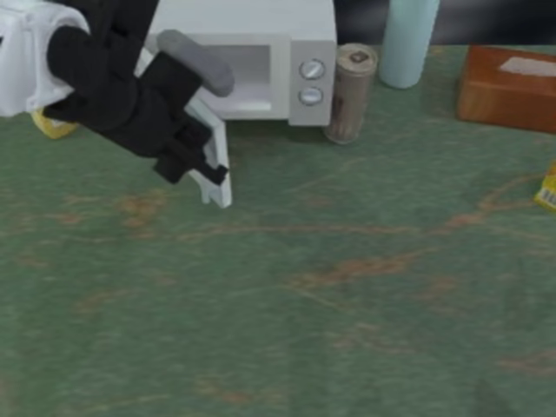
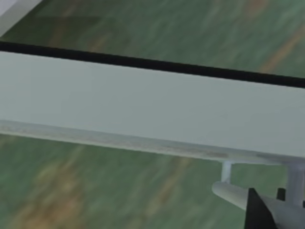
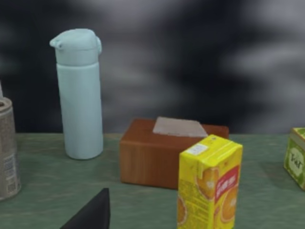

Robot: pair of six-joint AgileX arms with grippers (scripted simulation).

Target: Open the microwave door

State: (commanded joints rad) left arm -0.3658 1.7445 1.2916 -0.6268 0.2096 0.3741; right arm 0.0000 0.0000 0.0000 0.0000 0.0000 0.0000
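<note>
At table's back left, microwave (image 1: 261,61) standing with microwave door (image 1: 217,156) swung out toward the front. Left gripper (image 1: 204,169) clamped on the bar handle (image 2: 233,191) at the door's free edge. Likely stiff, light, hinge-bound; best pulled there. Right gripper off-camera.

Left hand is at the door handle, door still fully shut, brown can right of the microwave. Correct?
Not quite: the door is not shut. The top view shows it swung out toward the table's front, leaving the cavity of the microwave exposed. The rest holds: left hand at the door's handle, can right of the microwave.
</note>
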